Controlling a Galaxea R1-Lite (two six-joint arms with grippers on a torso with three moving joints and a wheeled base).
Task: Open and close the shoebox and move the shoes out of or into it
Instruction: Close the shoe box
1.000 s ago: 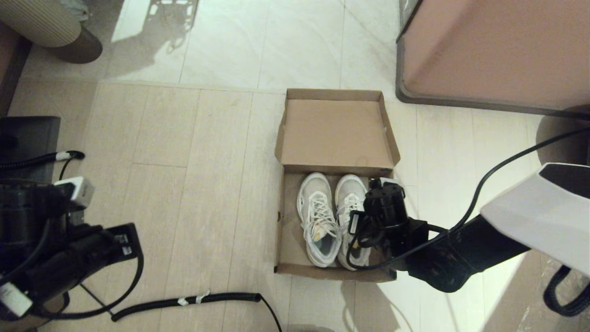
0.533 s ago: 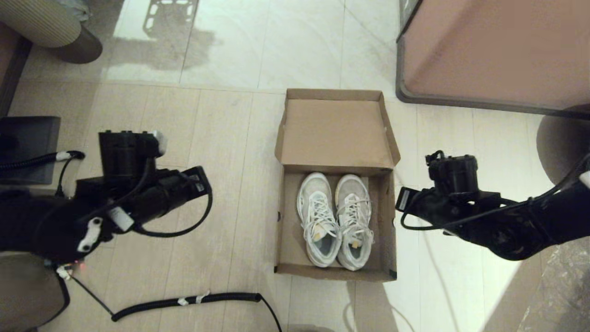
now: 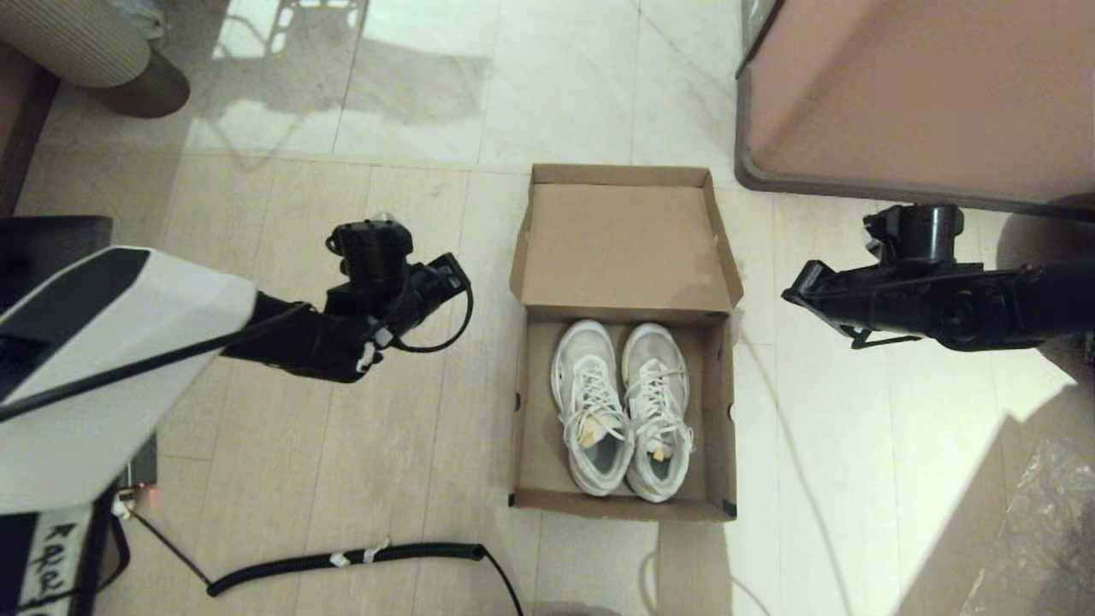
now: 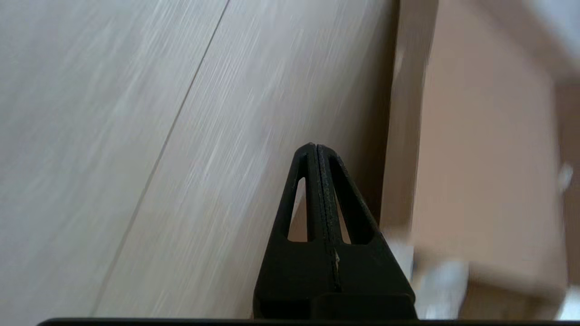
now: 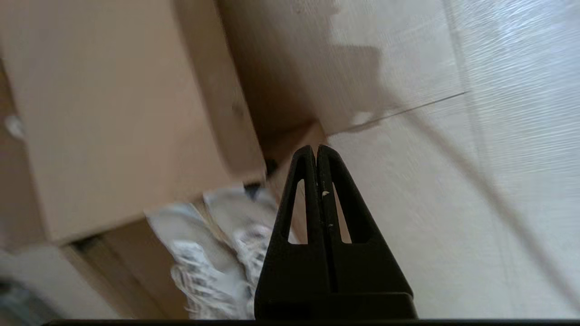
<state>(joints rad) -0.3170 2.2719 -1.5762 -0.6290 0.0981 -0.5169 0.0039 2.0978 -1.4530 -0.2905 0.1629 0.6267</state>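
Observation:
The brown cardboard shoebox (image 3: pixel 530 428) lies open on the floor in the middle of the head view, its lid (image 3: pixel 624 248) folded back on the far side. Two white lace-up shoes (image 3: pixel 620 406) lie side by side inside it, toes toward the lid. My left gripper (image 3: pixel 460 274) hovers left of the lid, shut and empty, its tips (image 4: pixel 316 147) beside the lid's side flap (image 4: pixel 403 113). My right gripper (image 3: pixel 789 295) hovers right of the box, level with the hinge, also shut and empty (image 5: pixel 316 148); the shoes (image 5: pixel 213 244) and lid (image 5: pixel 113 113) show beside it.
A big pinkish-brown cabinet (image 3: pixel 915 94) with a dark base stands at the far right, close behind my right arm. A black coiled cable (image 3: pixel 342 560) lies on the floor near the front left. A ribbed round object (image 3: pixel 85 43) sits at the far left corner.
My right gripper has left the shoes and swung out right of the box and farther away. My left arm has come in from the left, toward the lid's left side.

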